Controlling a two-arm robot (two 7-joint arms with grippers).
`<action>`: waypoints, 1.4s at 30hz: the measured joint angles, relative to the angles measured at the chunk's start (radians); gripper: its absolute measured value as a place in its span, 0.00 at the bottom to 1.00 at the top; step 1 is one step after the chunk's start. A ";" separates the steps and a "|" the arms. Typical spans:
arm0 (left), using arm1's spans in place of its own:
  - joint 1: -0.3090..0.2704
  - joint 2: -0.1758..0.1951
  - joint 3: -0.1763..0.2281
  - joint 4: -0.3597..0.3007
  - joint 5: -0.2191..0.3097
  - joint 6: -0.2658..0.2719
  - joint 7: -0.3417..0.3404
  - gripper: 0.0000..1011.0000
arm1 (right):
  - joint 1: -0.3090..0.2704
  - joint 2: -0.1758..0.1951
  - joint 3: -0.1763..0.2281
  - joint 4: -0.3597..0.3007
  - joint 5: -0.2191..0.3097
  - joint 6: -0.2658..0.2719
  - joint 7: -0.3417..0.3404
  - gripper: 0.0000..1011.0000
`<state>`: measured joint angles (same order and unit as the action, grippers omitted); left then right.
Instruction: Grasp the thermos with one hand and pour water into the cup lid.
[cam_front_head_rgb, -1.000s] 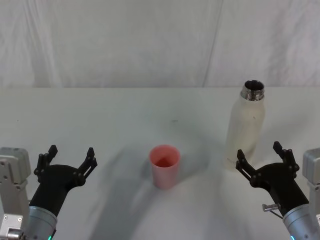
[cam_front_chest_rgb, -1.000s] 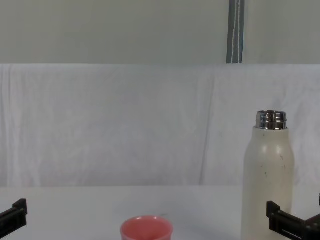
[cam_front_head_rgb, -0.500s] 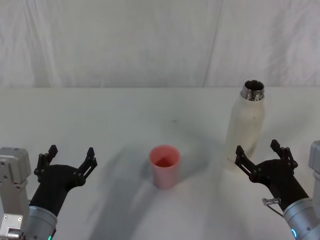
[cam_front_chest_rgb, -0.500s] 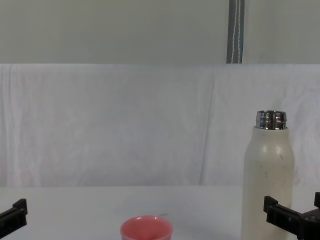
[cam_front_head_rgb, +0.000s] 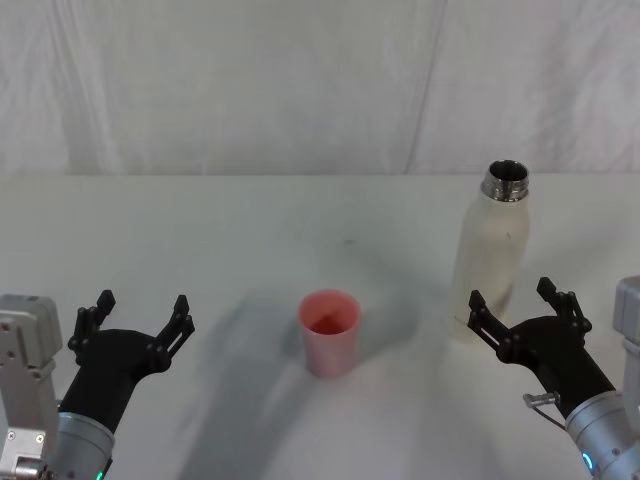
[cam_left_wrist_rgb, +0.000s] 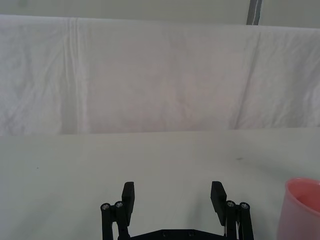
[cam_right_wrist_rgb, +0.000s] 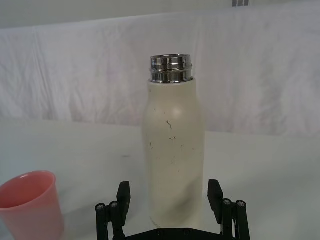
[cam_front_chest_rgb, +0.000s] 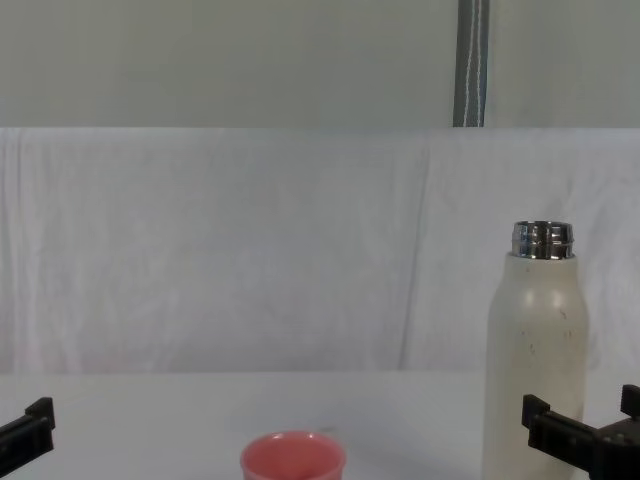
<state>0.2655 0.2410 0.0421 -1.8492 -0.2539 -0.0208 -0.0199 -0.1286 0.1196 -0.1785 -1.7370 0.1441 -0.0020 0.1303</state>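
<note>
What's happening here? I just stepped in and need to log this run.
The right black gripper is open at the base of the tall cream-white speckled thermos, lined up with it but not gripping yet. The thermos stands upright on the white table, its steel neck uncapped. The small salmon-pink cup lid stands upright to its left. The left gripper sits open near the table's front left.

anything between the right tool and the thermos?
Nothing. In the right wrist view the open right tool faces the tall cream-white speckled thermos directly, with bare white table around it.
</note>
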 joint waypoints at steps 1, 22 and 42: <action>0.000 0.000 0.000 0.000 0.000 0.000 0.000 0.99 | 0.002 0.001 0.000 0.002 -0.001 0.000 0.001 0.99; 0.000 0.000 0.000 0.000 0.000 0.000 0.000 0.99 | 0.076 0.016 -0.006 0.075 -0.015 0.003 0.033 0.99; 0.000 0.000 0.000 0.000 0.000 0.000 0.000 0.99 | 0.137 0.009 -0.018 0.153 -0.002 0.006 0.046 0.99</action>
<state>0.2655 0.2410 0.0421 -1.8492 -0.2539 -0.0208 -0.0199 0.0081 0.1288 -0.1967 -1.5842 0.1421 0.0035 0.1761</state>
